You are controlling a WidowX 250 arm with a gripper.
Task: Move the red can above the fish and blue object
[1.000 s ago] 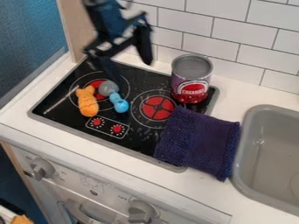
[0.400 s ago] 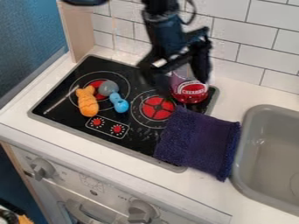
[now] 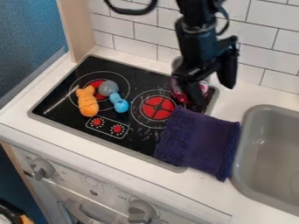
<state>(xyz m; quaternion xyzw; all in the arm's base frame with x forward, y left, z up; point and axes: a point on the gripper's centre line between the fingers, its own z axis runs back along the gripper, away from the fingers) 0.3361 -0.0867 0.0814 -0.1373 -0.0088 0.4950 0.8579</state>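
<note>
the gripper (image 3: 211, 91) hangs with its fingers spread apart, partly hiding the red can (image 3: 178, 95) at the back right corner of the stovetop (image 3: 64, 98). the orange fish (image 3: 88, 103) lies beside the blue object (image 3: 120, 104).

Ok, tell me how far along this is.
Nothing looks done: the red can stands at the stove's back right corner, away from the orange fish and blue object. In hand: the gripper is at the can, but a grip can't be confirmed. Left: grip it and carry it above those two.
</note>
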